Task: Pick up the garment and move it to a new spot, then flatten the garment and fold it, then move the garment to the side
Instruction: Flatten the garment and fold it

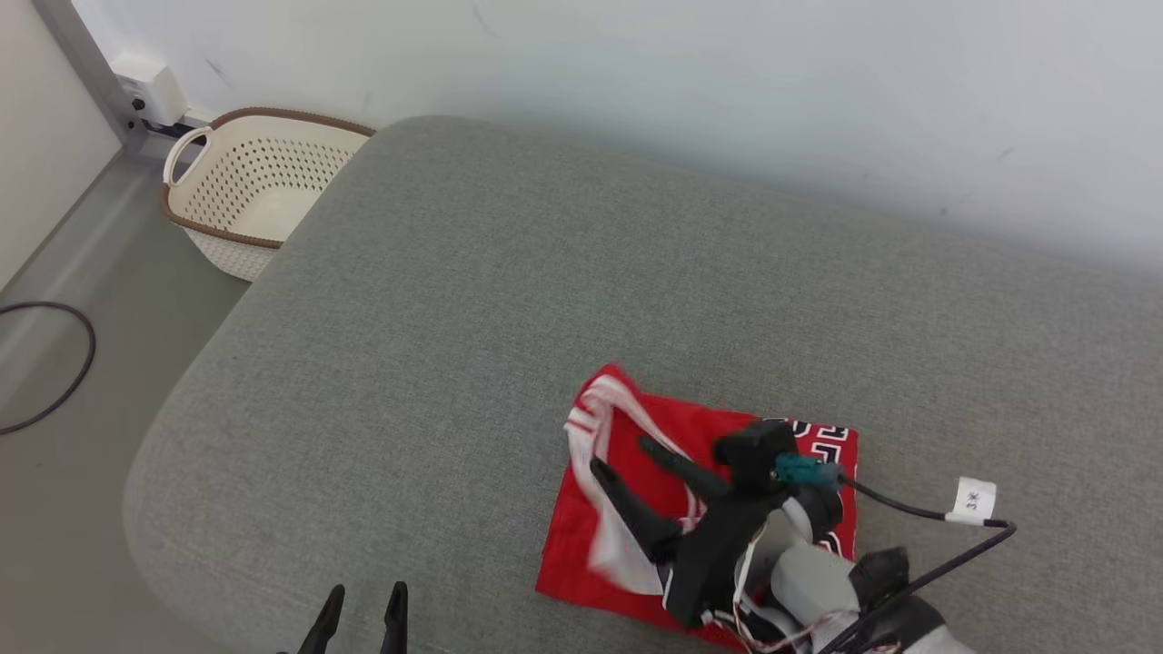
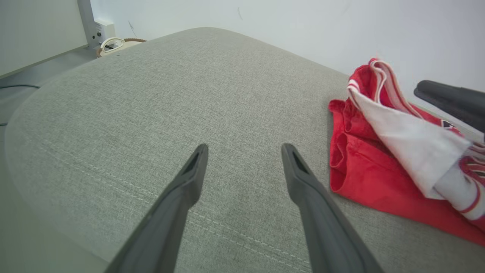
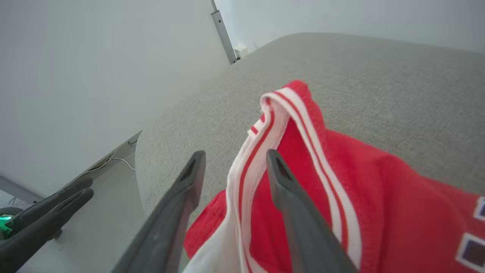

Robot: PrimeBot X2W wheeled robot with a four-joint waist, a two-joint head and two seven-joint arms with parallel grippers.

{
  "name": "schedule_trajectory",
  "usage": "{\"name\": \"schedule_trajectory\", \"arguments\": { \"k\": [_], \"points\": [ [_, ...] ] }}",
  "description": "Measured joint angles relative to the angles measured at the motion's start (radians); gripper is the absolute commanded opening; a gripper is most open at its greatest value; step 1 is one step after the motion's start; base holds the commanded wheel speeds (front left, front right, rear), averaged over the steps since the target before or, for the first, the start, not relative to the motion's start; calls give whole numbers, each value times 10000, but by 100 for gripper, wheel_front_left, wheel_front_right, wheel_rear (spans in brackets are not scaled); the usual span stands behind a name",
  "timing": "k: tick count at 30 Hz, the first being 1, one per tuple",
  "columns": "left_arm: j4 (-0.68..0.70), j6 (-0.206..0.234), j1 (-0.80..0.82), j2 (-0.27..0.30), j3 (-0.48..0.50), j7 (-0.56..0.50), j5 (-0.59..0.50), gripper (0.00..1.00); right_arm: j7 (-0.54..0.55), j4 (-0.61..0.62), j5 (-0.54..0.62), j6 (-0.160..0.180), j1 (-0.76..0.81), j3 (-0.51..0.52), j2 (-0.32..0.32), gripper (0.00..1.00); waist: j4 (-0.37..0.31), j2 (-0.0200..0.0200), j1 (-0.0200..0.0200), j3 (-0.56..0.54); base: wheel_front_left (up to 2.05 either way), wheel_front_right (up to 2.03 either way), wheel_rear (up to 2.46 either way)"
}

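The garment (image 1: 695, 427) is red with white striped trim and lies folded on the grey cushion (image 1: 545, 272) at the lower right. One white-banded edge (image 3: 261, 151) is lifted and curls up. My right gripper (image 1: 620, 454) is over the garment's left part, jaws apart. The striped band runs loosely between its fingers (image 3: 235, 154). My left gripper (image 1: 366, 590) stands open at the cushion's front edge, left of the garment (image 2: 360, 182), with nothing between its fingers (image 2: 245, 147). The left wrist view catches a dark finger of the right gripper (image 2: 451, 100) above the cloth.
A cream perforated basket (image 1: 245, 195) stands on the floor at the cushion's far left corner. A black cable (image 1: 54, 363) loops on the floor to the left. A pale wall runs behind the cushion. A tagged cable (image 1: 975, 500) trails off my right arm.
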State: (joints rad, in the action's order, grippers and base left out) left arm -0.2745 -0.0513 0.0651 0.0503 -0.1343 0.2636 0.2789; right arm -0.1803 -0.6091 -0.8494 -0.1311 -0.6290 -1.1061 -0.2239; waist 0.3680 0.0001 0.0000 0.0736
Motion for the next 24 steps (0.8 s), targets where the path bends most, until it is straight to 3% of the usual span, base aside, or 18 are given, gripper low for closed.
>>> {"name": "schedule_trajectory", "arguments": {
  "k": [5,12,16,24],
  "points": [
    [127,82,17,-2,65,0,13,100,-702,353,-397,0,-410,755,27,100,-223,0,0,-3,0,0,0],
    [167,82,25,2,90,0,6,100,-809,577,125,0,-119,3599,-826,100,-711,0,0,0,0,0,0],
    [176,84,101,2,96,0,-2,100,-809,194,481,0,597,4592,-1057,100,-903,0,0,30,0,0,0],
    [188,4,177,2,48,0,-6,100,-798,-510,192,0,1458,4387,-851,100,-942,0,0,190,0,0,0]
  ]
}}
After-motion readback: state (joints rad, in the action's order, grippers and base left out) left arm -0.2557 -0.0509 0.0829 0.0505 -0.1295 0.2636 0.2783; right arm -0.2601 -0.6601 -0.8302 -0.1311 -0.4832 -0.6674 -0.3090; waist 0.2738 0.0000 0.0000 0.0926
